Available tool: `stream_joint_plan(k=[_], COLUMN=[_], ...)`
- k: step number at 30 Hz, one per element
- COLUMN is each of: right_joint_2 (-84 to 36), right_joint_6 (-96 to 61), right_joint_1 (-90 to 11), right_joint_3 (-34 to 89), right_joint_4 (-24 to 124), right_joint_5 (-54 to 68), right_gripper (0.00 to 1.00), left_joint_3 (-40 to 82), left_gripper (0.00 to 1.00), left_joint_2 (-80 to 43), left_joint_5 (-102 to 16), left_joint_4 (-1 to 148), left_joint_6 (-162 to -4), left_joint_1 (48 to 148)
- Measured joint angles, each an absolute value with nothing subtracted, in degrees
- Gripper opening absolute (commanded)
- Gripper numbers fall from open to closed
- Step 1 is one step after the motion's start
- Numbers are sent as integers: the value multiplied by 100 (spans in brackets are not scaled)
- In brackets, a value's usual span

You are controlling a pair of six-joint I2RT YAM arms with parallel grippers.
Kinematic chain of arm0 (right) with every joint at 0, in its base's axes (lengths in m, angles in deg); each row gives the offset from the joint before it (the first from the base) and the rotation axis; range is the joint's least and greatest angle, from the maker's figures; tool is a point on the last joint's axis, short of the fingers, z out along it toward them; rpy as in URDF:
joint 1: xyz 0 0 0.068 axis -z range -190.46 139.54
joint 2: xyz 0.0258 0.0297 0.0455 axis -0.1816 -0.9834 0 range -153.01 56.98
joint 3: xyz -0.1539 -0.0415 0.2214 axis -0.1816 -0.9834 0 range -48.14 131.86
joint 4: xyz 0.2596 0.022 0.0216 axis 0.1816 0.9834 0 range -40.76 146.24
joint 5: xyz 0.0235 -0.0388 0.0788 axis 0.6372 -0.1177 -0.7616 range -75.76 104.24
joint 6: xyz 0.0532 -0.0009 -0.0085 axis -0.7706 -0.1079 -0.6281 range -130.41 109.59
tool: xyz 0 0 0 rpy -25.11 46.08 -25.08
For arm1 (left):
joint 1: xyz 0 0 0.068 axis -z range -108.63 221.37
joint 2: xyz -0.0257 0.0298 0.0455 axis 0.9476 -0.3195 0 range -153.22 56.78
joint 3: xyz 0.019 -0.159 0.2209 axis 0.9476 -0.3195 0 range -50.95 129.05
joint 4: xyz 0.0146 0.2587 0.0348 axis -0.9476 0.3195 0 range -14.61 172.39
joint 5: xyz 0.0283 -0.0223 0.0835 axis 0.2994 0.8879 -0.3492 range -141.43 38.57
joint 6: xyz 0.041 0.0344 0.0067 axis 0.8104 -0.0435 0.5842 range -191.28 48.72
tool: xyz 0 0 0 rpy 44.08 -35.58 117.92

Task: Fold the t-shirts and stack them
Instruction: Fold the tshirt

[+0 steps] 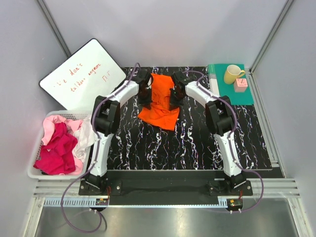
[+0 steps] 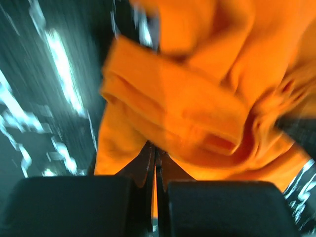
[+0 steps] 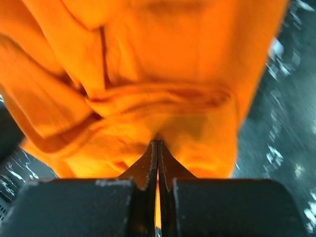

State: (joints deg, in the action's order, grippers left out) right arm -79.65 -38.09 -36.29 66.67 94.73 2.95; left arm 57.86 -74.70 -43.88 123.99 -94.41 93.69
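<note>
Cloth of the orange t-shirt is pinched in both the fully closed left tool and right tool.

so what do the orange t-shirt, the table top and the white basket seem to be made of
Orange t-shirt: soft matte knit cloth, possibly cotton jersey; it bunches into rounded folds.
Table top: black marble-look surface with white veins, probably a printed sheet or laminate; slightly glossy.
Basket: looks like white moulded plastic, judging by its slotted walls.
</note>
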Motion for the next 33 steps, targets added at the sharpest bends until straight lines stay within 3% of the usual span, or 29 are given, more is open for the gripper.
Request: stream_joint_plan(k=[17, 19, 20, 26, 29, 33], right_joint_2=[-6897, -6840, -6807, -6169, -5673, -5310], right_joint_6=[-3721, -3721, -3721, -3912, -4152, -4456], right_joint_1=[-3537, -3537, -3524, -3262, -2883, -2470], right_joint_3=[5854, 5764, 5696, 4774, 4114, 3506], right_joint_4=[9550, 9559, 9541, 9283, 8938, 8455], right_joint_5=[411, 409, 402, -50, -452, -944], right_gripper=[0, 0, 6, 20, 28, 28], left_joint_3=[6470, 6446, 6385, 5366, 4792, 4339], left_gripper=[1, 11, 25, 69, 72, 73], left_joint_2=[-7769, -7765, -7743, -7015, -6335, -5592], left_joint_5=[-4379, -4377, -4379, -4261, -4134, -3914], left_joint_4=[12285, 12250, 12209, 12130, 12045, 11936], left_joint_6=[-9481, -9476, -9461, -9306, -9278, -9267], left_joint_1=[9109, 9109, 9109, 8967, 8716, 8307])
